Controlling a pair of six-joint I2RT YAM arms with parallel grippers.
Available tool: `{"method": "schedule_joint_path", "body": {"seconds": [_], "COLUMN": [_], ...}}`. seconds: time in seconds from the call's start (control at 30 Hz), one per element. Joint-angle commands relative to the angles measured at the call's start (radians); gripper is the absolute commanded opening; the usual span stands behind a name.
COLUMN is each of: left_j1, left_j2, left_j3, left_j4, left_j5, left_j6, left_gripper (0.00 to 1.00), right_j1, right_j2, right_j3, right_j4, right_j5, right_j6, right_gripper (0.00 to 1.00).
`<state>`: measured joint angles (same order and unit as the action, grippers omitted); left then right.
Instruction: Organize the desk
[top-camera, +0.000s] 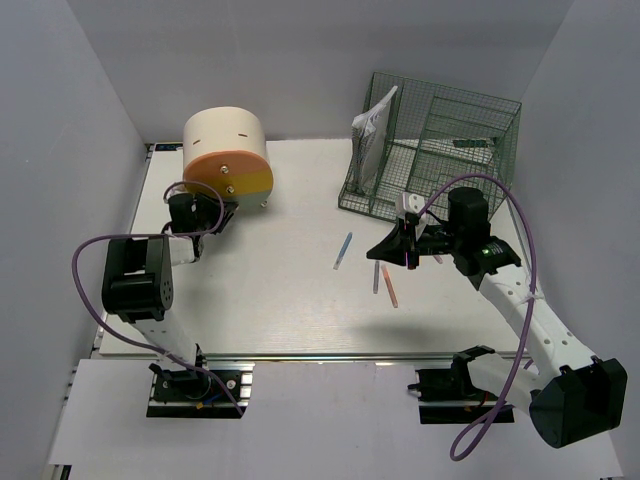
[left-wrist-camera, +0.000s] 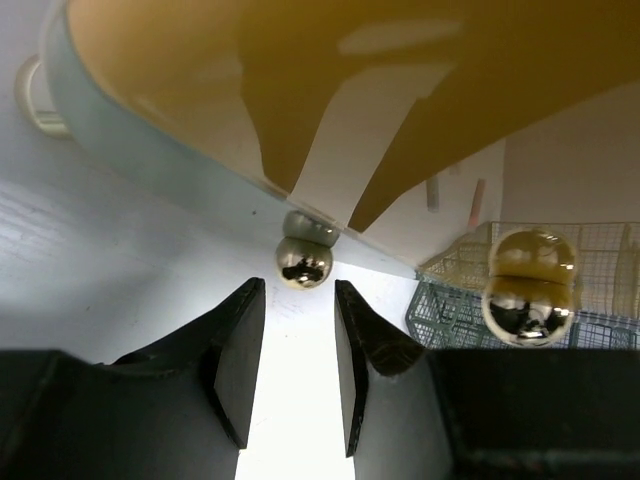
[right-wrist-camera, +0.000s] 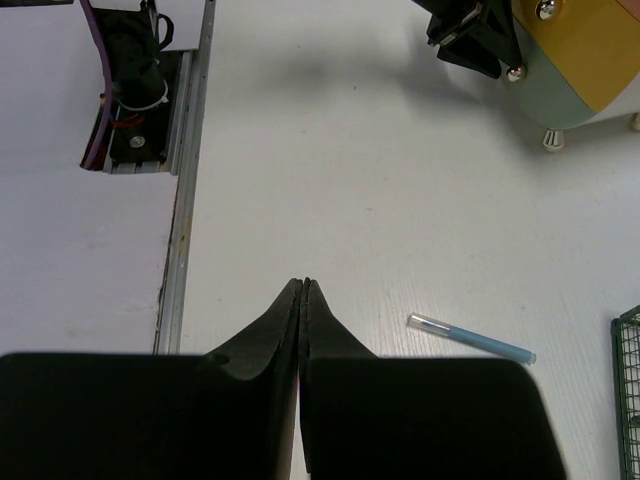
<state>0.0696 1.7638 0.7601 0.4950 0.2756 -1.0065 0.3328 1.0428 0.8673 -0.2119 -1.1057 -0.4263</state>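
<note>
While pens (top-camera: 343, 251) lie loose on the white table (top-camera: 270, 310) spread before both arms, little looks done — left jaws parted before the knob (left-wrist-camera: 303, 262) of the round box (top-camera: 227, 153), right jaws shut, seemingly empty.

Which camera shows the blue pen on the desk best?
The right wrist view. There the blue pen lies large and whole on the desk, with nothing covering it. The top external view shows it too, but only as a thin blue sliver near the middle of the tabletop. The left wrist view does not show it.
</note>
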Motion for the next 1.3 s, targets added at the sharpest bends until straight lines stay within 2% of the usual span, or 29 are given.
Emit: {"method": "schedule_joint_path", "body": {"seconds": [0.0, 0.67, 1.27], "left_j1": [-0.007, -0.007, -0.007], "left_j2": [0.003, 0.060, 0.094], "left_j3": [0.028, -0.056, -0.065], "left_j4": [0.047, 0.214, 0.263], "left_j5": [0.001, -0.026, -0.044], "left_j6": [0.002, -0.060, -0.113], "left_gripper": [0.45, 0.45, 0.44], "right_j1": [-0.006, -0.008, -0.011], "right_j2": [0.005, 0.008, 0.006], "right_j3": [0.015, 0.018, 0.021], "right_j4": [-0.004, -0.017, -0.026], "right_j5": [-0.011, -0.008, -0.009], "right_j6": [-0.015, -0.028, -0.040], "right_gripper": [0.00, 0.00, 0.00]}}
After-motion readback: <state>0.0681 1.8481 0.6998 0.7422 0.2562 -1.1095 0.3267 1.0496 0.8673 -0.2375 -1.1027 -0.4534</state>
